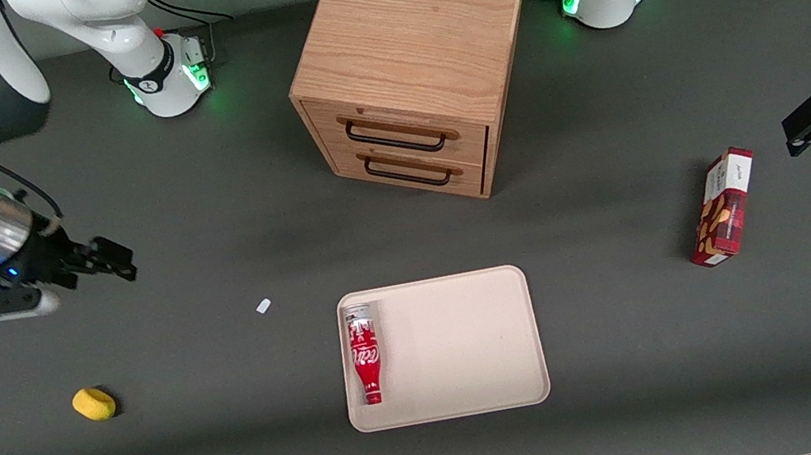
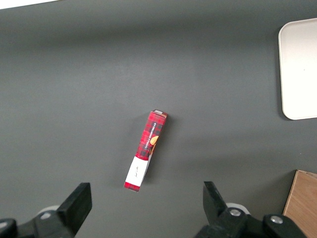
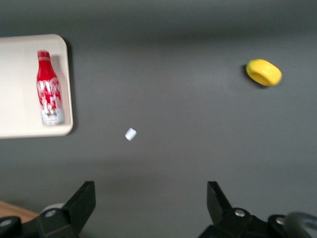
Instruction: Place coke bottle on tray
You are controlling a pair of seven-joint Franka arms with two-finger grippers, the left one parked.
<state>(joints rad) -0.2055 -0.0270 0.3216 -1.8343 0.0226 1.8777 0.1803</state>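
Note:
The coke bottle (image 1: 365,354) (image 3: 49,92) lies flat on the cream tray (image 1: 461,351) (image 3: 20,89), along the tray's edge toward the working arm, cap pointing at the front camera. My gripper (image 1: 115,262) (image 3: 151,191) hangs open and empty above the bare table, well off toward the working arm's end and farther from the front camera than the tray. Nothing is between its fingers (image 3: 84,198).
A wooden two-drawer cabinet (image 1: 409,60) stands farther from the front camera than the tray. A yellow object (image 1: 94,403) (image 3: 264,72) and a small white scrap (image 1: 263,306) (image 3: 131,134) lie on the table toward the working arm's end. A red snack box (image 1: 723,206) (image 2: 145,150) lies toward the parked arm's end.

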